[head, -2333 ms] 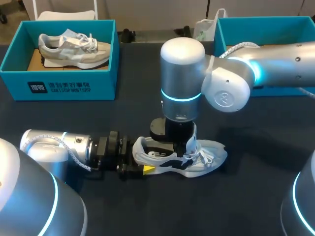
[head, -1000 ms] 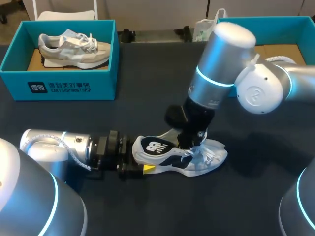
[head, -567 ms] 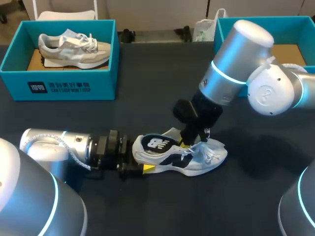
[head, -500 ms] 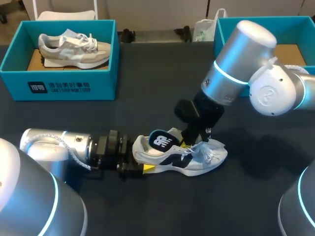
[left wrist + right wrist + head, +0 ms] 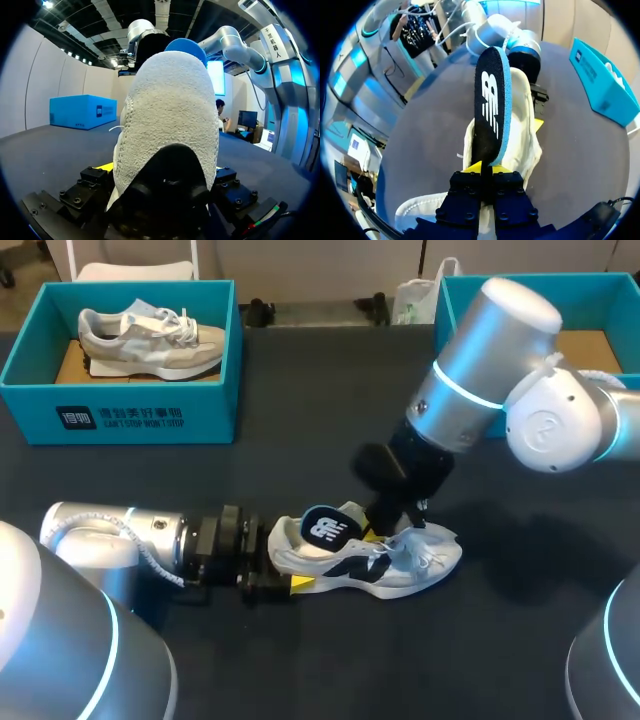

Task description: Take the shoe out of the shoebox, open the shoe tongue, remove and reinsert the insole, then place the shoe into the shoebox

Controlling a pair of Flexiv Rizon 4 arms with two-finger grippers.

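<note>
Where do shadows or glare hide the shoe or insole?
Head view: a soft shadow lies on the table beyond the toe of the shoe, hiding nothing. Left wrist view: no glare; the heel of the shoe blocks all but the blue edge of the insole. Right wrist view: the insole, pinched in the right gripper, is evenly lit.

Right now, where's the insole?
Head view, mid-table: the insole, partly out of the white shoe, is between the jaws of the right gripper; the left gripper holds the heel.
</note>
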